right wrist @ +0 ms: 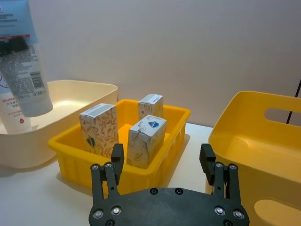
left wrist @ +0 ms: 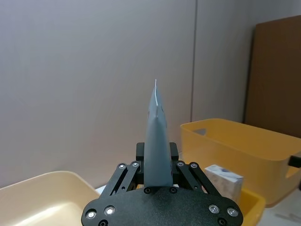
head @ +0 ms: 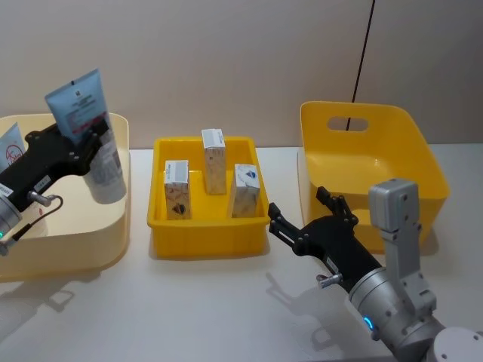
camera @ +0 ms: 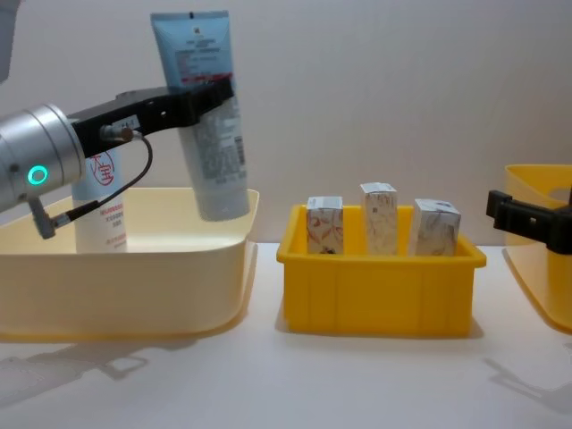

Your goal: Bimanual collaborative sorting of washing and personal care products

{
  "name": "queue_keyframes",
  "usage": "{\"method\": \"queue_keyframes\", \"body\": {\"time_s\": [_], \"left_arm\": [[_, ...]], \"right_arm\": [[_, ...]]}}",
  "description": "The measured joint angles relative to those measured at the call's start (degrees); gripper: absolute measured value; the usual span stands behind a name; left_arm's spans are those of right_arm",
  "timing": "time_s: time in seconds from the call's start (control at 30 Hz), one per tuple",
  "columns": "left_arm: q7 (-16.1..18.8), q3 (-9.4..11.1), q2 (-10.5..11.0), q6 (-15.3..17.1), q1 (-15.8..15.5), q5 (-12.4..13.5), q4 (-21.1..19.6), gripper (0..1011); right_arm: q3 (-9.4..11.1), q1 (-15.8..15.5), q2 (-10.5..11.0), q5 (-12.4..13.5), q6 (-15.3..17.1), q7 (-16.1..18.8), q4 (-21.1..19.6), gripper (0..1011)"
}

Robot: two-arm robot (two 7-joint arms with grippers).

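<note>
Chest view: the left hand (camera: 211, 93) is gripping a pale-blue tube (camera: 214, 156) above the cream bin (camera: 134, 268).
The tube is hanging cap-down and tilted, its crimped end up and small print covering it. A second tube (camera: 101, 201) (red circled character) is standing in the same bin. The risk, as I judge it: the soft, smooth body may be slipping in the pinch, or toppling its neighbour on lowering. Marbled white cartons (camera: 379, 219) are standing in the yellow tray (camera: 375, 295). The right hand (head: 300, 207) is hovering wide open beside it, over the bench.
</note>
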Motion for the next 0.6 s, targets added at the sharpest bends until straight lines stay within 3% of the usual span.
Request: {"method": "queue_keyframes", "body": {"time_s": [0.33, 0.6], "left_arm": [[-5.5, 1.3, 0.2, 0.2, -0.1, -2.8, -1.7, 260], [-9.7, 3.6, -0.5, 0.5, -0.3, -4.5, -2.7, 259]], "right_arm": [[0.0, 0.0, 0.0, 0.0, 0.0, 0.0, 0.0, 1001], [0.0, 0.0, 0.0, 0.0, 0.0, 0.0, 0.0, 1001]]}}
